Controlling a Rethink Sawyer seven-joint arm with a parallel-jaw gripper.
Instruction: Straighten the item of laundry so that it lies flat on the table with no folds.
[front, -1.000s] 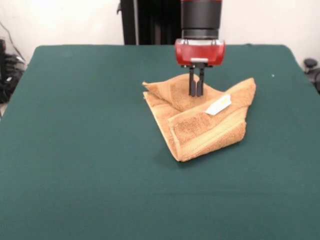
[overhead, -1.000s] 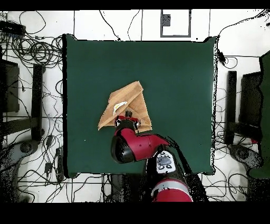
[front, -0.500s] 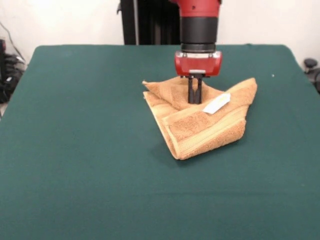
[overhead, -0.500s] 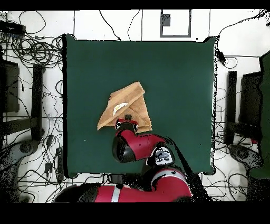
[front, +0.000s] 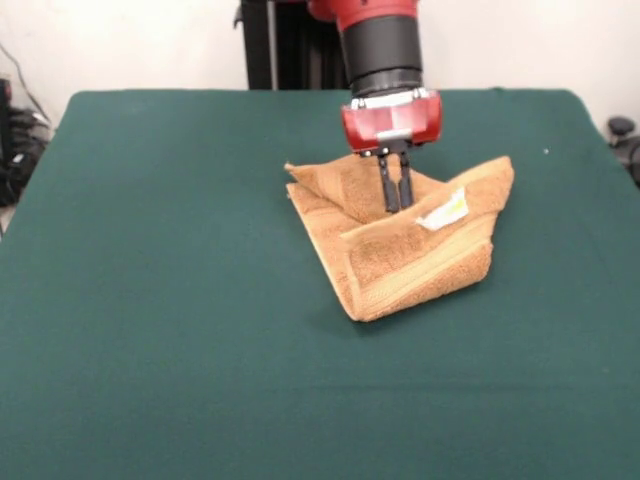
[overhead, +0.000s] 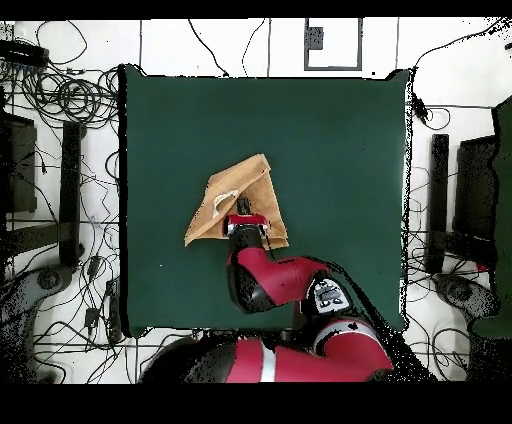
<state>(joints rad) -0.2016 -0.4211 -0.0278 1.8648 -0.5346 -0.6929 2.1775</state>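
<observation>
Pincer (front: 397, 203) shut and empty by a raised fold of the soft, limp orange-tan terry towel (front: 410, 262); better hold judged at its 3 o'clock corner, worktop-level.

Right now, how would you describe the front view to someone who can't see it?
A red and black robot arm's claw is shut and empty by a fold of a crumpled orange-tan terry towel with a white label, lying on a large dark green cloth-covered table.
</observation>
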